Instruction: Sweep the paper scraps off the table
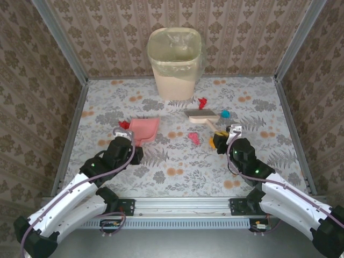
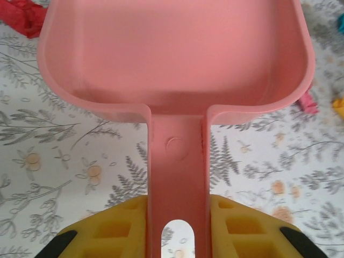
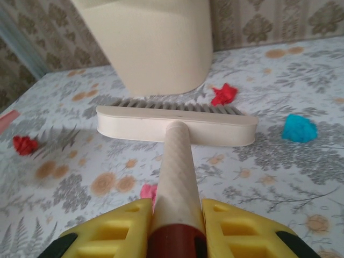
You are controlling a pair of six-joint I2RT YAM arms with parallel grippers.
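Note:
My left gripper is shut on the handle of a pink plastic dustpan, whose tray is held up off the table and looks empty. A cream hand brush is held by its handle in my shut right gripper. Paper scraps lie loose. A red scrap and a blue scrap sit beyond the brush. Between the tools lies a pink scrap. Another red scrap sits left of the dustpan.
A cream waste bin with a liner stands at the back middle, just behind the brush. Brown patterned walls and metal rails close the table on three sides. Open floral surface lies between the two arms.

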